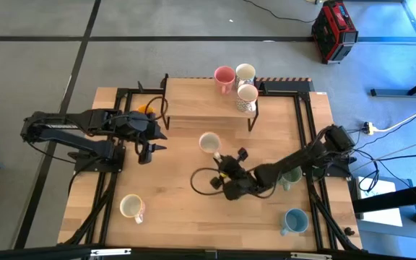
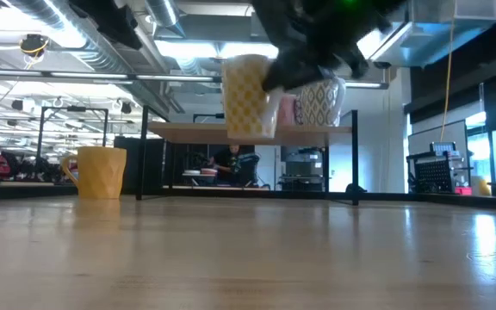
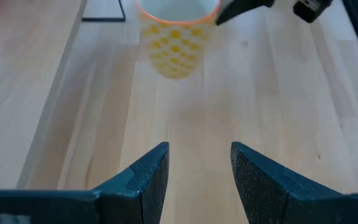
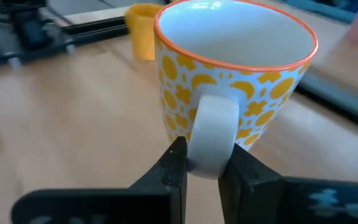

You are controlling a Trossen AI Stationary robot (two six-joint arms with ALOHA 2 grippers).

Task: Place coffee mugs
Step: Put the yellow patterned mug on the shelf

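Observation:
A white mug with yellow patterns and an orange rim (image 4: 229, 81) hangs above the middle of the table (image 1: 209, 143), with my right gripper (image 4: 205, 165) shut on it. In the low view this mug (image 2: 248, 95) floats in front of the shelf. My left gripper (image 3: 199, 168) waits open at the table's left (image 1: 161, 136), pointing toward the mug (image 3: 173, 37) with nothing between its fingers. An orange-yellow mug (image 1: 146, 110) stands on its base at the far left. My right gripper pinches the mug's white handle (image 4: 210, 146) between its two fingers, one on each flat side of the loop. The fingers come nearly level, slanting slightly down, from the table's near right. The mug is upright, mouth up, lifted clear of the table.
A raised shelf (image 1: 193, 101) at the far edge carries a pink mug (image 1: 224, 76), a white mug (image 1: 245, 72) and a patterned mug (image 1: 248, 95). A green mug (image 1: 292, 177) sits under my right arm, a light blue mug (image 1: 295, 220) near right, a cream mug (image 1: 131, 207) near left.

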